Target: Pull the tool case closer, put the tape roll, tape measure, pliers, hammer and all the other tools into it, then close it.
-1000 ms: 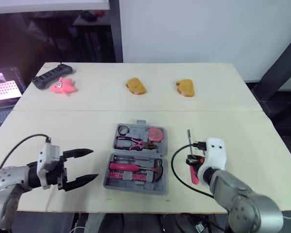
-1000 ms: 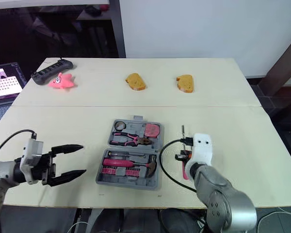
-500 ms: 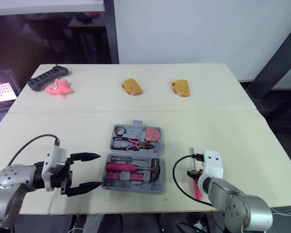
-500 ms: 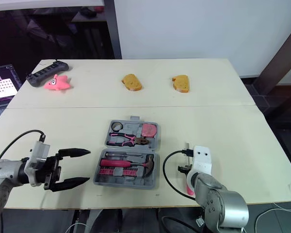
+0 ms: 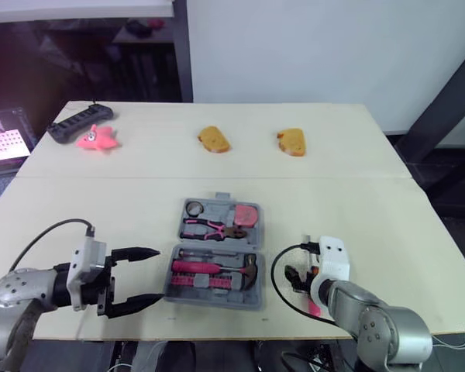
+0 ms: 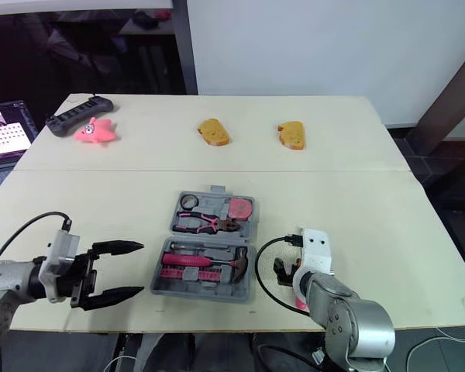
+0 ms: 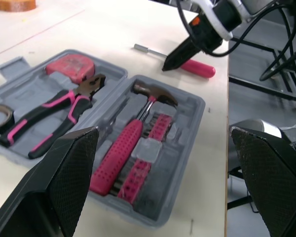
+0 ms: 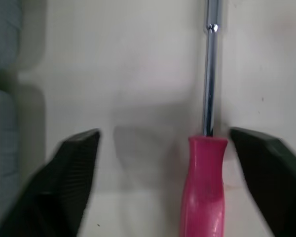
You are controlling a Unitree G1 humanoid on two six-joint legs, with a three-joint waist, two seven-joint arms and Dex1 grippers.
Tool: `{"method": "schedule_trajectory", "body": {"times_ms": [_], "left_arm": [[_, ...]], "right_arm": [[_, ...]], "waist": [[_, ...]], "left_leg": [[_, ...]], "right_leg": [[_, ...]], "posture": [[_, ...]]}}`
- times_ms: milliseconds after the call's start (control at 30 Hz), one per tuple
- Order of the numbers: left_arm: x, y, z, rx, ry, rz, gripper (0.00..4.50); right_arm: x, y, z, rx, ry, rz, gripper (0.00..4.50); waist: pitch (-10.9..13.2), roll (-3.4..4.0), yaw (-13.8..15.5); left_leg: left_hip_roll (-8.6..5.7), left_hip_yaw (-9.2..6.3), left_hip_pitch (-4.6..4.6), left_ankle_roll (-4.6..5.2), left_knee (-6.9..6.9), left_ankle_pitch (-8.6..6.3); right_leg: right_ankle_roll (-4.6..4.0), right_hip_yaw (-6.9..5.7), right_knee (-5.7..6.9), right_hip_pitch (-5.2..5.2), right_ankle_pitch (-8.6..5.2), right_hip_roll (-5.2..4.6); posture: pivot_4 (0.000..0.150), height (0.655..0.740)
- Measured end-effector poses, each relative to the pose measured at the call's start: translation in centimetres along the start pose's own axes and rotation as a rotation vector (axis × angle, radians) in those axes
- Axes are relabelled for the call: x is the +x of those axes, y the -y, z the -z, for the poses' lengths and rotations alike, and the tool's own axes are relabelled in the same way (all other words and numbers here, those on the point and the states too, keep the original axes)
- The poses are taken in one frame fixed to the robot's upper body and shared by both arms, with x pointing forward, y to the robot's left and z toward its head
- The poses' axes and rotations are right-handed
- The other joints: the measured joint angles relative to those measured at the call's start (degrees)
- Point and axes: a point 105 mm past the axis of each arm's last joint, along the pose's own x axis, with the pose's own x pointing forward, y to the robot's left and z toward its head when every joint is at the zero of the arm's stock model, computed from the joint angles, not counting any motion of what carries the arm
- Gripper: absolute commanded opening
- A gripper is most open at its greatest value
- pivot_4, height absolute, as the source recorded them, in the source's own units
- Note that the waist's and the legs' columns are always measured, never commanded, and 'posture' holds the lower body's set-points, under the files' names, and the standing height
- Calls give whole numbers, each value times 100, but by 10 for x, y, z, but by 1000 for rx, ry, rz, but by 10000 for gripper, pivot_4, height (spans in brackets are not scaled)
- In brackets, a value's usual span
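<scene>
Right gripper (image 8: pixel 164 132) spread wide and empty, low over the near right of the light beige wooden table (image 5: pixel 372 209); I see the pink-handled screwdriver with a steel shaft (image 8: pixel 203 187) lying flat on the table between its two fingers, handle close by one finger and well off the other; I can't tell if that finger touches it; the screwdriver sits outside the case, just to its right; left gripper (image 5: pixel 158 274) also wide apart, holding nothing, tips pointing at the near left edge of the grey plastic tool case (image 7: pixel 34 91), just beside it and apart from it as far as I can read.

Case lies open and flat near the table's front middle, between the two grippers; near half holds the hammer with a pink grip (image 5: pixel 209 266) lying across, with a pink bit holder strip (image 5: pixel 204 281) in front of it; far half holds the pink-and-black pliers (image 5: pixel 209 227); behind them the black tape roll ring (image 5: pixel 194 208) at left and the pink tape measure (image 5: pixel 248 213) at right.

Far side of the table: an orange-brown bread-shaped piece (image 5: pixel 215 139) around the middle; a second bread-shaped piece (image 5: pixel 293 142) to its right, well apart; at the far left corner a pink star-shaped soft toy (image 5: pixel 99 138) just in front of a long black power strip (image 5: pixel 79 122).
</scene>
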Motion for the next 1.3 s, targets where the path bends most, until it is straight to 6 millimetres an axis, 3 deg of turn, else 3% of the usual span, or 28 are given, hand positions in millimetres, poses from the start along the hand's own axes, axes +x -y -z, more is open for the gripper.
{"method": "schedule_trajectory", "body": {"times_ms": [67, 167, 233, 333, 533, 767, 1033, 1300], "left_arm": [[0, -1, -1, 7, 2, -8, 45000], [0, -2, -2, 15, 4, -14, 45000], [1, -2, -3, 16, 6, -18, 45000], [4, -2, -5, 29, 14, -15, 45000], [6, -3, -8, 42, 15, -1, 45000], [7, 2, -10, 56, 0, 39, 45000], [9, 1, -11, 61, 3, 32, 45000], [11, -2, -15, 76, 9, 11, 45000]], "right_arm": [[-8, 0, -14, -39, 62, -67, 44505], [-29, 5, -70, -358, 173, -183, 44505], [-44, -12, -92, -520, 190, -317, 44505], [-53, -31, -81, -852, 50, -503, 44505], [-41, -11, -67, -1521, -92, -773, 44505], [-19, 16, -68, -2358, -180, -897, 44505], [0, 14, -52, -2815, -192, -991, 44505], [9, 9, -28, -2875, -247, -1046, 44505]], "waist": [[9, 15, -10], [27, 42, -41], [25, 39, -42], [37, 59, 0], [44, 49, -17], [54, 59, -16], [55, 61, 0], [56, 62, -8]], "left_leg": [[1, -1, 0, 0, 2, 0], [-6, 29, 8, 0, 9, 0], [4, 9, 13, 19, 1, -9], [5, -4, 2, 41, 0, -20], [-5, 21, -11, 56, 7, -31], [-3, 22, 7, 50, 11, -28], [-4, 20, 11, 40, 26, -22], [-4, 12, 23, 41, 44, -22]], "right_leg": [[1, 0, 0, 1, 1, 1], [3, 20, -5, 3, 3, -10], [2, 17, -1, 2, 3, 15], [24, 1, 2, -4, 4, 14], [44, 0, -40, 6, 2, -12], [40, 1, -18, 7, 5, -9], [37, 2, 5, 12, 6, -10], [34, 1, 10, 35, 7, -7]], "posture": [[1500, 7400], [1500, 7400], [1500, 7400], [1500, 7400], [1500, 7400], [1500, 7400], [1500, 7400], [1500, 7400]]}}
